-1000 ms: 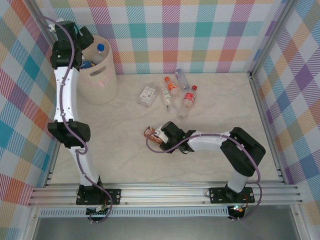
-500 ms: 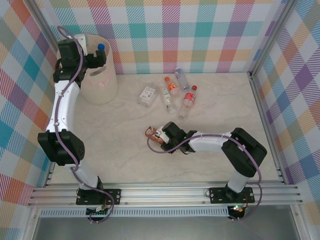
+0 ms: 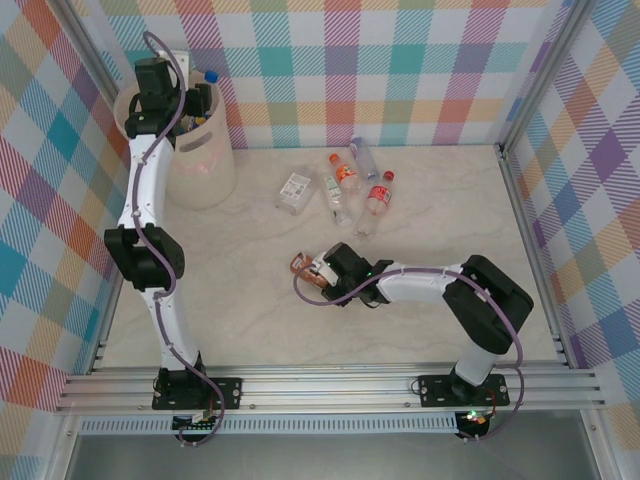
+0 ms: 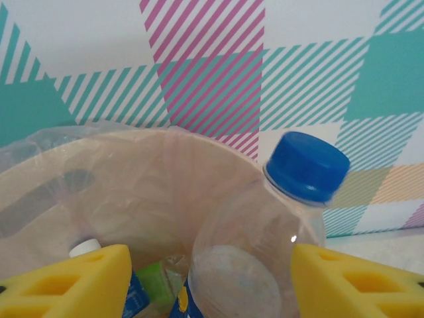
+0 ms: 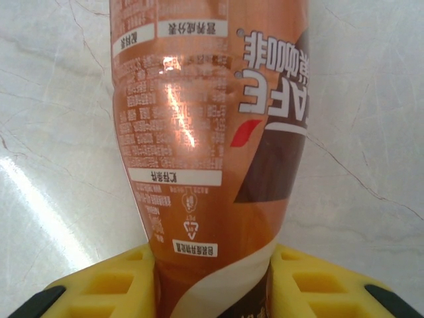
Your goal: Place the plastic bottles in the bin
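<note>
The cream-white bin (image 3: 200,165) stands at the far left. My left gripper (image 3: 193,100) hovers over its rim, open. A clear blue-capped bottle (image 4: 265,265) stands upright in the bin (image 4: 132,192) between the fingers; the right fingertip (image 4: 344,285) touches it and the left one stands apart. Mid-table, my right gripper (image 3: 325,272) is shut on a brown-labelled bottle (image 5: 212,132) lying on the table, and in its wrist view the gripper (image 5: 212,278) clasps the bottle's neck end. Several loose plastic bottles (image 3: 345,185) lie at the back centre.
More bottles sit inside the bin, one white-capped (image 4: 85,248) and one green-labelled (image 4: 159,278). Checked walls close the back and sides, with a metal post (image 3: 520,200) on the right. Bare marbled tabletop (image 3: 250,320) lies between the arms.
My left arm has swung its gripper across the bin to the right, and the blue-capped bottle has shifted slightly back-right. The right gripper and brown bottle have barely moved.
</note>
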Motion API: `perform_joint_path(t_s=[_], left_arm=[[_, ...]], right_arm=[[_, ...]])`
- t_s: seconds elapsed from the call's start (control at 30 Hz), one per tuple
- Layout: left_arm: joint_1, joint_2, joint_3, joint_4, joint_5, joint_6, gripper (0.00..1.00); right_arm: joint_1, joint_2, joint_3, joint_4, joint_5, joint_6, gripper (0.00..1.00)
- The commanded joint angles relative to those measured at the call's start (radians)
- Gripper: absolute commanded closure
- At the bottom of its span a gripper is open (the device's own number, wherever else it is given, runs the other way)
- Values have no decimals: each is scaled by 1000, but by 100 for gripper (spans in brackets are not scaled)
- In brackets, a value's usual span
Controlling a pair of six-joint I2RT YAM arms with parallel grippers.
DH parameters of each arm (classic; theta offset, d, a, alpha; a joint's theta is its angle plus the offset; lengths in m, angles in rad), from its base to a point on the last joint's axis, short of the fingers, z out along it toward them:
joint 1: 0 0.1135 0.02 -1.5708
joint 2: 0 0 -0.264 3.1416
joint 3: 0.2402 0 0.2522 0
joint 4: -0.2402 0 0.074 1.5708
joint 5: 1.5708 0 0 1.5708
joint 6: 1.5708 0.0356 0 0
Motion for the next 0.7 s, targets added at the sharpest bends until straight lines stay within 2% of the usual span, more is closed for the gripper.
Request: perform_joint_path(t_s=[0.0, 0.1, 0.17, 0.33, 0.4, 0.57, 0.67], left_arm=[[-8, -6, 73, -13, -2, -54, 38], [-1, 13, 112, -19, -97, -121, 36], [8, 26, 133, -48, -108, -170, 30], [12, 33, 118, -79, 83, -183, 22], [12, 49, 116, -70, 108, -185, 20], [12, 126, 153, -40, 9, -180, 21], [12, 200, 230, -42, -37, -169, 22]], right_arm=[[-4, 25, 31, -33, 10, 18, 70], [-5, 31, 36, -33, 7, 16, 70], [-6, 34, 36, -34, 5, 14, 70], [-6, 40, 42, -39, 1, 11, 70], [-6, 46, 48, -47, -1, 11, 70], [-5, 55, 56, -57, -2, 19, 69], [-6, 65, 66, -68, 3, 19, 69]])
